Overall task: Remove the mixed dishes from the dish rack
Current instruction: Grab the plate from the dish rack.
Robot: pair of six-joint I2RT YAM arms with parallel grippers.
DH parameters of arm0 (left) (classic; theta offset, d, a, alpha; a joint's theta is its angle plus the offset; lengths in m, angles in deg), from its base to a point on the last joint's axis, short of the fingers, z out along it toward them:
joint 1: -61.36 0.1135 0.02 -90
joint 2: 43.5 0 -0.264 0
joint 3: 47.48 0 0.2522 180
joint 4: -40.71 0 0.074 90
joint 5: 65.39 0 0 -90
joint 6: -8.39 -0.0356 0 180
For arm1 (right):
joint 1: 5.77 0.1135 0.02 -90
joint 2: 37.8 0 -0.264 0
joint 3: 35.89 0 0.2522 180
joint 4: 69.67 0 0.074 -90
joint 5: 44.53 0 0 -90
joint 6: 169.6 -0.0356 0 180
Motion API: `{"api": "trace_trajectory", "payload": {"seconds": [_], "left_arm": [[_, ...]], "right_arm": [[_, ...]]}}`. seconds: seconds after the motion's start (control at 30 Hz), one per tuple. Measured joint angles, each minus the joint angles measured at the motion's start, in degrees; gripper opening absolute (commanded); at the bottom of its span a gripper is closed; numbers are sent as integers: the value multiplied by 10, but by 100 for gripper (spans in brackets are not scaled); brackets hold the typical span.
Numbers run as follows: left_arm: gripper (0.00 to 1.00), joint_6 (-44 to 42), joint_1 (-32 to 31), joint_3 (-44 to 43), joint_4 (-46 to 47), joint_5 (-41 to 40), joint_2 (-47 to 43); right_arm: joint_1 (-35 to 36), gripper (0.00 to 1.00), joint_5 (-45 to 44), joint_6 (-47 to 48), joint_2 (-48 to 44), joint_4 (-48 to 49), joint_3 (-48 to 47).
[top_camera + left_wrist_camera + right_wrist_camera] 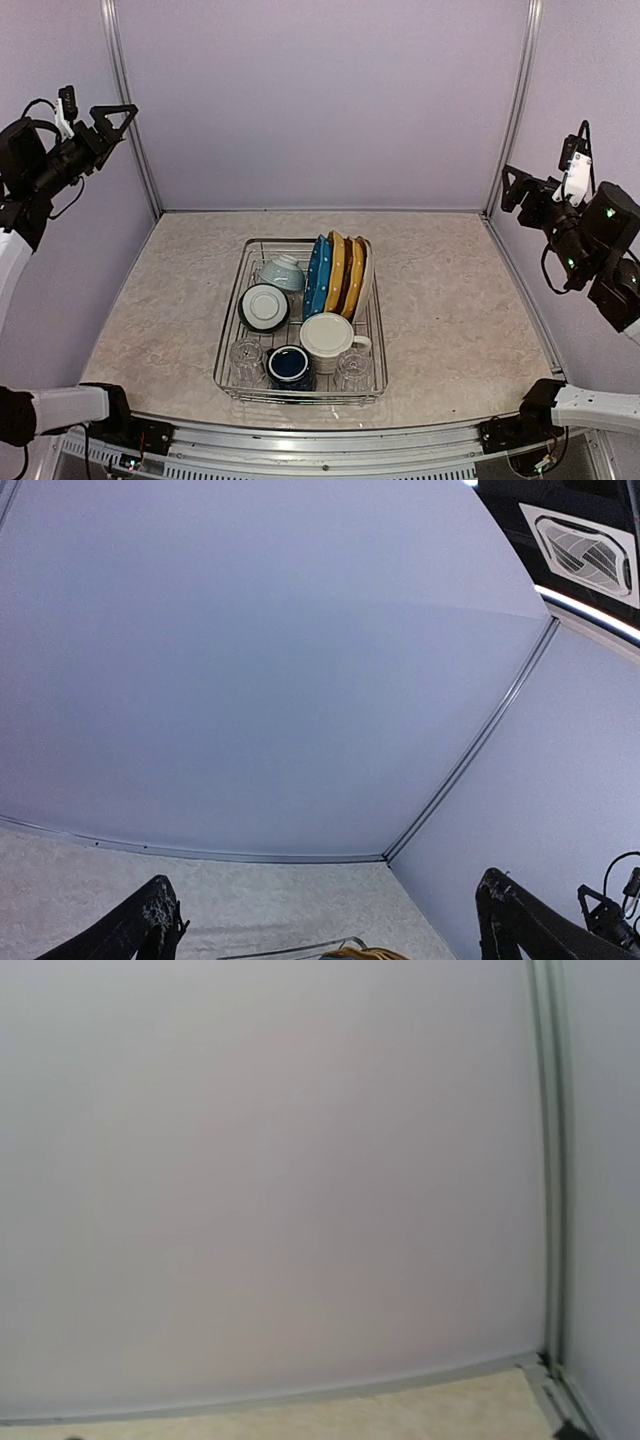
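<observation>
The silver wire dish rack [232, 345] stands mid-table. In it, blue and yellow dotted plates [338, 272] stand upright in the prongs. A pale teal bowl [283, 271] lies at the back left, and a second bowl [264, 307] lies on its side showing a white face with a dark rim. A cream mug [328, 338], a navy mug [290, 366] and two clear glasses [246, 356] [352, 370] fill the front. My left gripper [112, 122] is open and empty, high at the far left. My right gripper [518, 188] is high at the far right, empty, its jaws apart.
Pale walls with metal corner posts [135, 140] enclose the marbled table [450, 300]. In the left wrist view, the black fingertips [150, 925] frame the back wall, with the rack's wire rim [300, 948] and a yellow plate top [365, 954] at the bottom edge.
</observation>
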Motion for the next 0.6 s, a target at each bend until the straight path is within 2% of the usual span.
{"api": "trace_trajectory", "payload": {"seconds": [0.4,0.6], "left_arm": [[99,-25,2,0,-70,-57,-19],[99,-43,-9,0,-103,-66,-16]], "right_arm": [[-131,100,56,-74,99,-64,-52],[-168,100,112,-110,95,-89,-48]]}}
